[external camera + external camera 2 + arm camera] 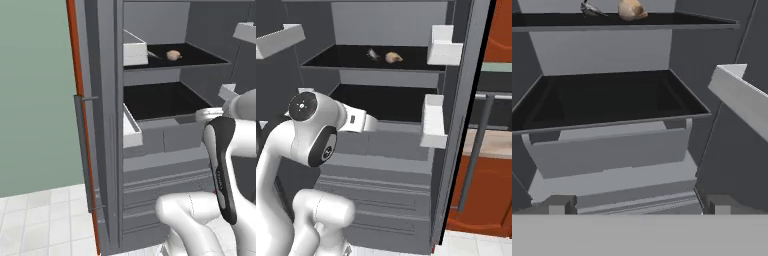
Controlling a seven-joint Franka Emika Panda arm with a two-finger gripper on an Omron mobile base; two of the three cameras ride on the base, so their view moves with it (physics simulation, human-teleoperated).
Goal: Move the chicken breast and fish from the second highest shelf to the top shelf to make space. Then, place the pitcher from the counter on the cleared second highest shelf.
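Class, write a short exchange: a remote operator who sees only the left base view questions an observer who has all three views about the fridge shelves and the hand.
Operator: I see the chicken breast on the top shelf. A door bin blocks what's beside it. Where is the fish?
Observer: The right base view shows the fish lying on the top shelf too, close to the left of the chicken breast.
Operator: The second highest shelf looks bare. What is the gripper doing?
Observer: In the hand view the gripper is open with nothing between its fingertips, and it faces the front of the second highest shelf.
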